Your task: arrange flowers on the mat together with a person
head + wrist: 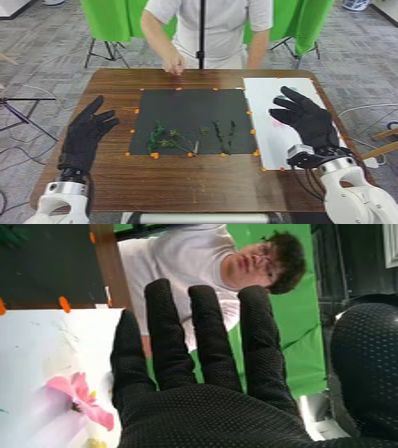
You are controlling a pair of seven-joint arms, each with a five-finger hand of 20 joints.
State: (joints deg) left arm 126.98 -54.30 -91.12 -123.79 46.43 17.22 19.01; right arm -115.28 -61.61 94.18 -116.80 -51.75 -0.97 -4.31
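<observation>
Dark mat (188, 107) is lying on the brown table (169, 187), with a white sheet (260, 92) lying beside its right edge. Along the mat's near part, green stems (157, 134) are resting in a loose row, 2 slender ones (218, 136) standing out at the right. Orange markers (179, 89) are edging the mat. The left hand (86, 129) is hovering left of the mat; the right hand (308, 119) is hovering over the sheet, both holding their fingers relaxed.
</observation>
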